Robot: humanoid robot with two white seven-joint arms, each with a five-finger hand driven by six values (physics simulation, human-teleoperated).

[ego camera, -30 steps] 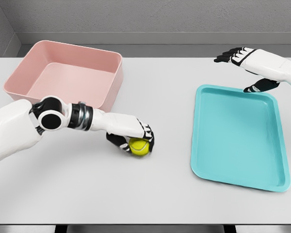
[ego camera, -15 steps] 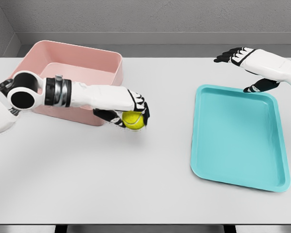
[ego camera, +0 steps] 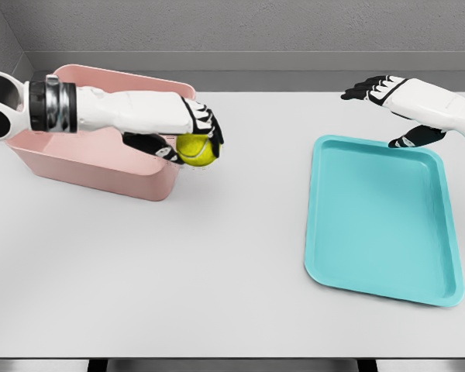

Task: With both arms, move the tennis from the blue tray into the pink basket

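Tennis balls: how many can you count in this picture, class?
1. The tennis ball is held in the left hand at the pink basket's near right corner. The basket's interior is partly hidden by the arm.

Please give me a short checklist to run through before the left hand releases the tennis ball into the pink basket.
1. Left hand grips tennis ball: ok.
2. Ball fully above the pink basket opening: not ok, it sits at the right corner rim.
3. Ball lifted off the table: ok.
4. Right hand away from the drop path, by the blue tray: ok.
5. Basket interior free: cannot tell, the arm hides part of it.
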